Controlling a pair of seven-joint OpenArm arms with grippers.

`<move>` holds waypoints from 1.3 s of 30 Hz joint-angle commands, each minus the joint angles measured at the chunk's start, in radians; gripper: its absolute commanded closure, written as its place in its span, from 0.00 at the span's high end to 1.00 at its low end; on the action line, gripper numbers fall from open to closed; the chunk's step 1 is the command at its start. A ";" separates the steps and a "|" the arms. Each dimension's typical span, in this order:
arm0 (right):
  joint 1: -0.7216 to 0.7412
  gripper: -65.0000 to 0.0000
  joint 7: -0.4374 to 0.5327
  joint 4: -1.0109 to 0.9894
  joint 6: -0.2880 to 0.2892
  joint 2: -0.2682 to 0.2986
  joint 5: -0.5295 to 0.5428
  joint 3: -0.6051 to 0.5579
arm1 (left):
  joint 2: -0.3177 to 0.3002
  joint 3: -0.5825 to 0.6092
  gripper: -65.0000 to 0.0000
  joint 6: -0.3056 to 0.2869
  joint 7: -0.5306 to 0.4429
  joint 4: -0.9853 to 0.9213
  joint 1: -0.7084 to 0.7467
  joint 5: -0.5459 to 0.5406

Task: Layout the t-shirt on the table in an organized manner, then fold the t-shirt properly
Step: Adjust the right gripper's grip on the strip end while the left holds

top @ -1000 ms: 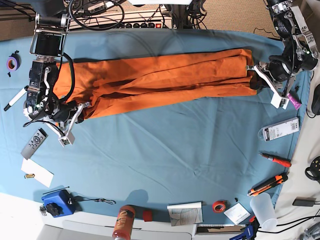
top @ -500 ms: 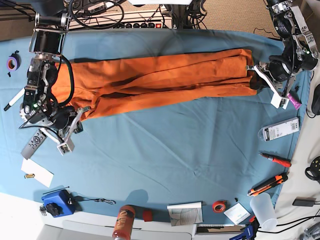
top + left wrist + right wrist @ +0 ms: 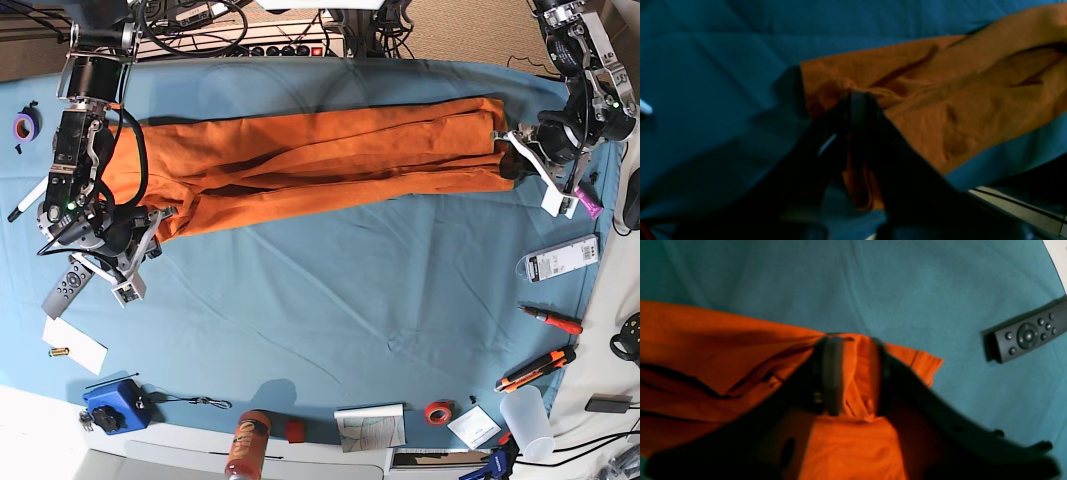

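Note:
The orange t-shirt lies stretched in a long, creased band across the far half of the teal table. My right gripper, on the base view's left, is opening around the shirt's near-left corner. In the right wrist view the cloth is bunched between the fingers. My left gripper, on the base view's right, is shut on the shirt's right end. In the left wrist view its dark fingers pinch the orange fabric well above the table.
A remote control lies just left of my right gripper and shows in the right wrist view. Purple tape, a marker, a white card and a blue box line the left edge. A package, screwdriver, cutter and cup sit right.
My right gripper has shifted slightly left and toward the table's front, now opening around the shirt's corner. The left arm and the shirt's right end have not moved.

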 commanded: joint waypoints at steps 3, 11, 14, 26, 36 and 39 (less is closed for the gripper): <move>0.017 0.25 0.055 0.007 -0.061 0.015 -0.062 0.003 | -0.011 -0.003 0.00 -0.004 -0.018 0.018 -0.005 -0.015; 0.017 0.25 0.106 -0.093 -0.082 0.014 -0.089 0.003 | -0.011 -0.003 0.00 -0.004 -0.018 0.018 -0.005 -0.015; 0.017 0.25 0.126 -0.141 -0.079 0.014 -0.088 0.002 | -0.011 -0.003 0.00 -0.004 -0.019 0.018 -0.005 -0.015; 0.016 0.04 0.097 -0.163 -0.061 0.000 -0.039 0.001 | -0.011 -0.003 0.00 -0.004 -0.027 0.018 -0.005 -0.015; 0.014 0.02 0.084 -0.163 -0.061 -0.004 -0.079 -0.062 | -0.011 -0.003 0.00 -0.004 -0.026 0.018 -0.005 -0.015; 0.014 0.00 0.084 -0.163 -0.062 -0.004 -0.124 -0.062 | -0.011 -0.003 0.00 -0.004 -0.026 0.018 -0.005 -0.015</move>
